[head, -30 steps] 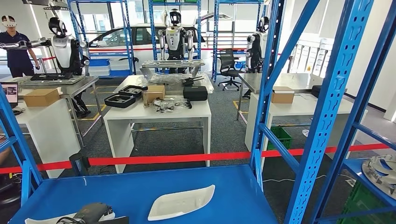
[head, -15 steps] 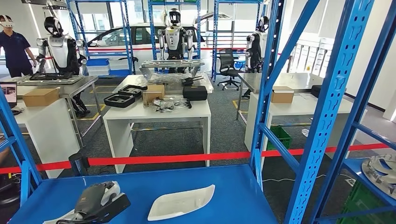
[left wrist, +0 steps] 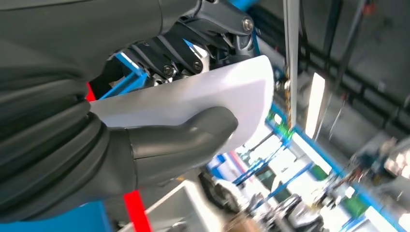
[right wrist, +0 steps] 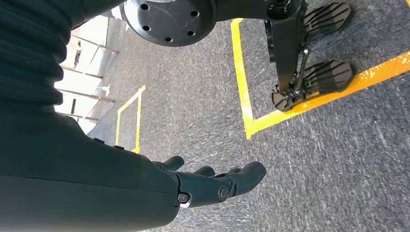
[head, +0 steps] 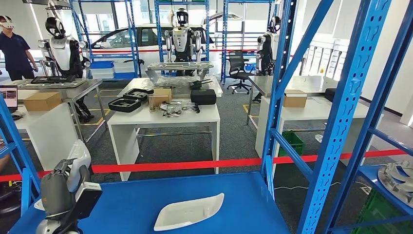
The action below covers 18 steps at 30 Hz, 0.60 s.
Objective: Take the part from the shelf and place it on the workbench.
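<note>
The left robot hand (head: 61,195), gripping a white part (left wrist: 193,104), had risen clear above the blue shelf (head: 146,200); a second white part (head: 189,212) remained there. Transfer pending.

Grey ribbed wrist covers, a thick grey thumb (left wrist: 183,137), dark screw-jointed fingers (right wrist: 227,186), boxy black forearm housing (head: 85,200).

Blue steel racking uprights (head: 343,112) at right, more racks (head: 129,34) at rear. Grey carpet floor (head: 234,141) w/ yellow tape lines (right wrist: 244,92). Red barrier tape (head: 195,165) strung across mid-room. White desk (head: 163,119) centre, steel-topped desk (head: 292,85) right. Black office chair (head: 237,68) behind. White car (head: 141,41) by bright rear windows.
</note>
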Tool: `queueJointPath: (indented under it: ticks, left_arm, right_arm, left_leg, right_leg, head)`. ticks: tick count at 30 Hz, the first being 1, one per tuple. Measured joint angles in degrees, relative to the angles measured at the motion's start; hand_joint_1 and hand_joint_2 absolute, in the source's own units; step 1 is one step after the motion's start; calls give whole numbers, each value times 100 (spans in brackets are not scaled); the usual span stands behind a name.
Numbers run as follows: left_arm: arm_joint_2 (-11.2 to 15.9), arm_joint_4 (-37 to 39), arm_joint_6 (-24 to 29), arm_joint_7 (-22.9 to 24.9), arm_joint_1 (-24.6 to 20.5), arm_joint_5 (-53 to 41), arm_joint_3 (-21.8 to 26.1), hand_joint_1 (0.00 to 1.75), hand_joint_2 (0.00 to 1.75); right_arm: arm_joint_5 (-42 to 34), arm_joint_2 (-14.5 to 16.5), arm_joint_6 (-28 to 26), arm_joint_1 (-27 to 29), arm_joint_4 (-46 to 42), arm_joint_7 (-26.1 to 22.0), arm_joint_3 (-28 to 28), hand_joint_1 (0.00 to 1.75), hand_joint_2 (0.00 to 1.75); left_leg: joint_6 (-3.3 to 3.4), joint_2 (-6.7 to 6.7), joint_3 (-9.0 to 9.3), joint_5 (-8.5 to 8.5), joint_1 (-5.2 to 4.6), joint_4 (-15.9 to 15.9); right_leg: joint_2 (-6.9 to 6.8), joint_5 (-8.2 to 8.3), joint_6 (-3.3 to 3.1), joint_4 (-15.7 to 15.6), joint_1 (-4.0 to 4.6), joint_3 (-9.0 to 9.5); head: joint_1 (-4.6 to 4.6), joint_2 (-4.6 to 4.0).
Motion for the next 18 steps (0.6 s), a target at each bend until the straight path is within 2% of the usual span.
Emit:
queueJointPath:
  ticks: [3,8,11,13,15,17,18]
  left_arm:
    - [81,-635,32,31,265,107,-5,175,175]
    - [147,-1120,143,-183,468,409,-10,175,175]
    - [185,-1559,150,-280,712,714,-28,175,175]
    - [207,-1974,24,-310,932,1067,-74,175,175]
    - [226,-2433,-387,-324,1156,1693,-144,175,175]
    - [240,-2907,-1059,-328,1411,2478,-201,175,175]
    - [245,-3139,-1464,-329,1553,2874,-219,175,175]
  right_arm:
    - [26,3,7,2,0,0,-23,0,175]
    - [43,6,8,-1,0,8,-33,0,175]
    - [49,7,8,3,0,2,-36,0,175]
    - [49,7,9,4,0,-13,-40,0,175]
    - [45,5,18,3,0,-27,-48,0,175]
    - [44,4,31,6,0,-42,-65,0,175]
    - [45,3,37,11,0,-54,-74,0,175]
  left_leg:
    - [13,-7,0,-8,-7,7]
    - [53,-8,-1,-34,-36,26]
    - [89,-1,3,-32,-53,32]
    - [133,16,21,-7,-25,-6]
    - [179,36,35,10,1,-37]
    - [196,45,30,7,-1,-31]
    - [197,49,26,6,-2,-24]
  right_leg:
    - [-7,-10,16,-1,-16,7]
    - [-10,-19,48,-3,-41,18]
    - [-1,-8,90,-7,-54,24]
    - [-3,-82,120,68,-54,1]
    - [-12,-388,136,515,-52,-187]
    - [-15,-773,146,1292,-48,-535]
    - [-15,-858,149,1584,-50,-665]
  head:
    - [-2,0]
    - [-2,0]
    - [-2,0]
    - [1,0]
    - [8,0]
    - [14,0]
    - [16,0]
